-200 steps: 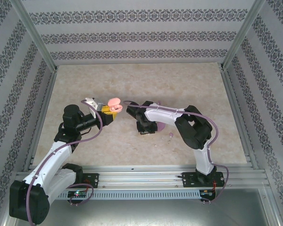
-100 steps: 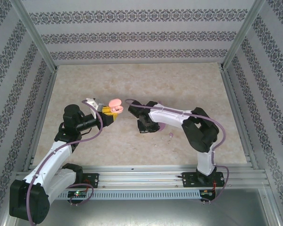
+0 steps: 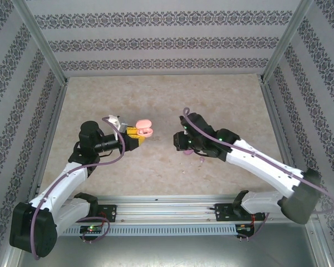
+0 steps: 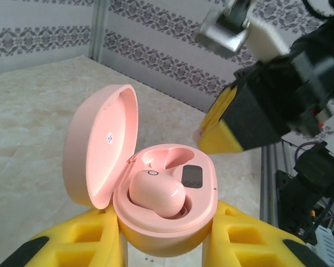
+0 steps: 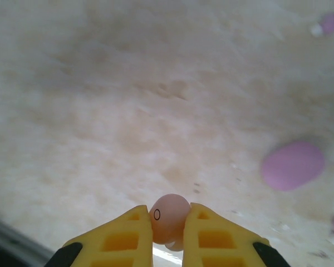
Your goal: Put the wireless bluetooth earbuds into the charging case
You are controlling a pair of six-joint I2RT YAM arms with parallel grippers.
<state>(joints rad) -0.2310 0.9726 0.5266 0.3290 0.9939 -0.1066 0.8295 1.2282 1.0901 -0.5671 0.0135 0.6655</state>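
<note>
Our right gripper (image 5: 170,231) pinches a tiny pale pink plastic earbud (image 5: 170,212). The open pink oval plastic case (image 4: 156,189), clamped in our left gripper (image 4: 166,236), lies leftward across a gap, one socket (image 4: 167,158) empty.

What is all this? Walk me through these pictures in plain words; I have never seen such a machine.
These are two robot arms bolted to the near edge of a table. The wide picture comes from a camera overhead: left arm, right arm. The other two pictures come from a small camera on each wrist, looking out along that arm's yellow jaws. The left jaws clamp an open pink case. One pink earbud sits in it, and the other socket is empty. The right jaws pinch a second pink earbud. On the table lie a closed purple case and a tiny purple earbud.
</note>
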